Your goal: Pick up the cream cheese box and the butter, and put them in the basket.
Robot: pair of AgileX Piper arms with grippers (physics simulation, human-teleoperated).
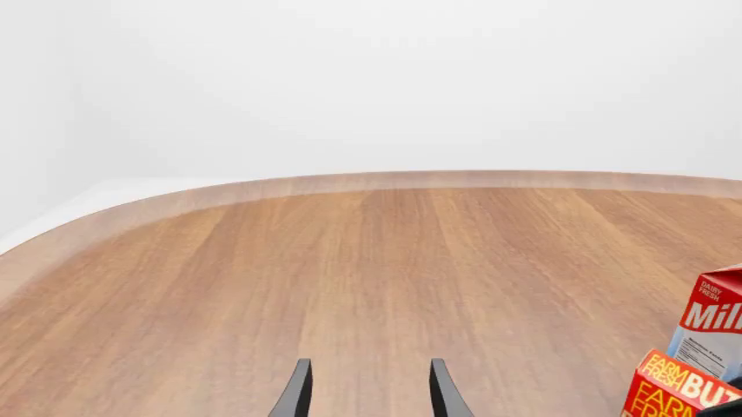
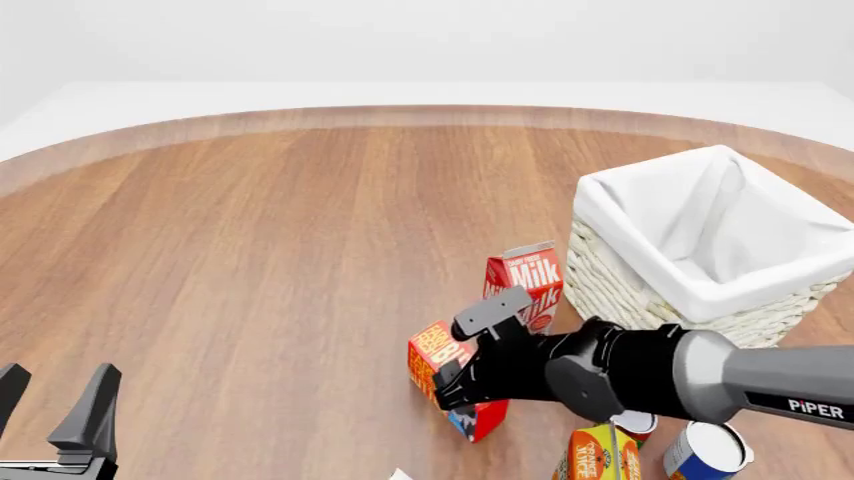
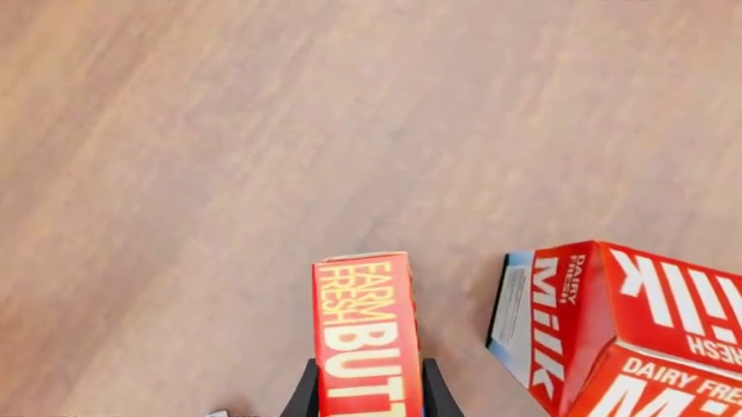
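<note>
The butter (image 2: 431, 352), a red-and-orange carton with a blue end, is between the fingers of my right gripper (image 2: 457, 378), just left of the red Milk carton (image 2: 529, 278). In the right wrist view the butter (image 3: 364, 321) fills the gap between the two fingers, which press on its sides; my right gripper (image 3: 367, 395) is shut on it. The basket (image 2: 627, 270) stands at the right, white lining over its rim. My left gripper (image 2: 51, 398) is open and empty at the near left; its wrist view (image 1: 368, 395) shows bare wood ahead. The cream cheese box is not clearly in view.
An orange-yellow carton (image 2: 601, 455) and two tin cans (image 2: 707, 450) stand at the near right under my right arm. A small white corner (image 2: 398, 474) shows at the bottom edge; I cannot tell what it is. The Milk carton (image 1: 713, 317) and butter (image 1: 679, 387) show in the left wrist view.
</note>
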